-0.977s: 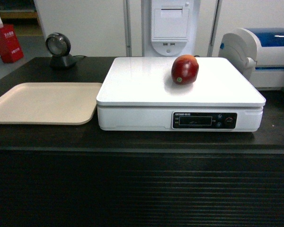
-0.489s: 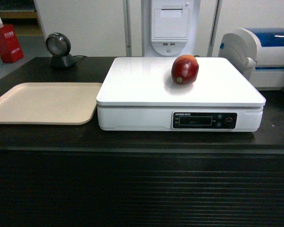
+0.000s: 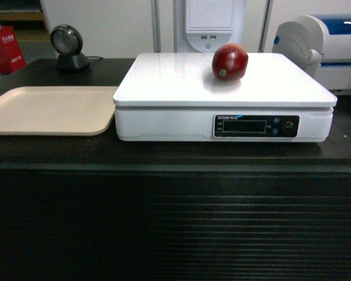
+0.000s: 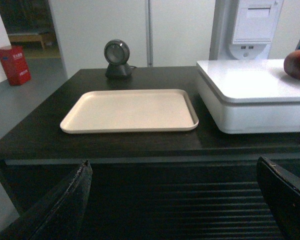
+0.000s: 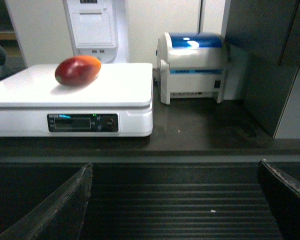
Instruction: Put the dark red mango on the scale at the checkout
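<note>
Jaws on both arms stand spread wide and hold nothing: in the left wrist view the left gripper (image 4: 175, 200) shows one dark finger at each lower corner with only the ribbed front of the table between them, and the right gripper (image 5: 175, 200) looks the same in its own view. Neither arm appears in the head view. Well ahead of the right jaws and above their level, the dark red mango (image 3: 229, 62) lies on its side on the flat white platform of the scale (image 3: 164, 88), near the middle of the platform, touched by nothing. Compared with half a second ago the head camera sits lower and a little nearer, so the scale looms larger and its display panel (image 3: 256, 126) faces more squarely; the mango keeps the same spot on the platform. That suggests the robot itself is shifting, not the fruit. Ahead of the left jaws lies the beige tray (image 4: 130, 110), bare, just beside the scale, with the round scanner (image 4: 117, 57) behind it; the white-and-blue printer (image 5: 192, 65) stands beyond the right jaws. By my judgement the placement is done and only backing away remains.
</note>
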